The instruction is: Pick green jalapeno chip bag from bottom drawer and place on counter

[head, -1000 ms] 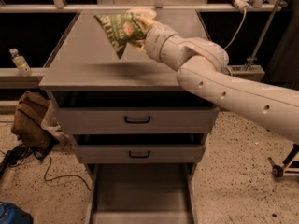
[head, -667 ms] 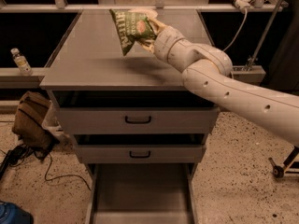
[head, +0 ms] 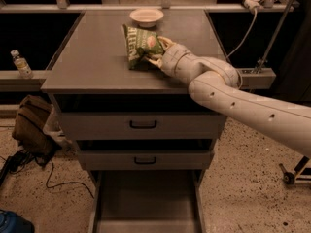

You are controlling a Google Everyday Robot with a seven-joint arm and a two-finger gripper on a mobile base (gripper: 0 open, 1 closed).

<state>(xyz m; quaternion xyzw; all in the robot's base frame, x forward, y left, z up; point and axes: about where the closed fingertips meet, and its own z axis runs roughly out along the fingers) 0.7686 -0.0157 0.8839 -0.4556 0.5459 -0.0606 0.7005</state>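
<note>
The green jalapeno chip bag (head: 139,46) stands on the counter (head: 92,57), near its middle, with its lower edge touching the surface. My gripper (head: 153,51) is at the bag's right side and is shut on the bag. The white arm reaches in from the lower right across the counter's right part. The bottom drawer (head: 146,203) is pulled open below, and its grey floor shows nothing in it.
A white bowl (head: 146,16) sits at the counter's back edge, just behind the bag. Two upper drawers with black handles (head: 143,124) are closed. A water bottle (head: 21,64) stands on a ledge at left. A brown bag (head: 34,125) and cables lie on the floor at left.
My gripper has lowered the chip bag from above the counter down onto it and a little nearer. The white bowl behind it has come into sight.
</note>
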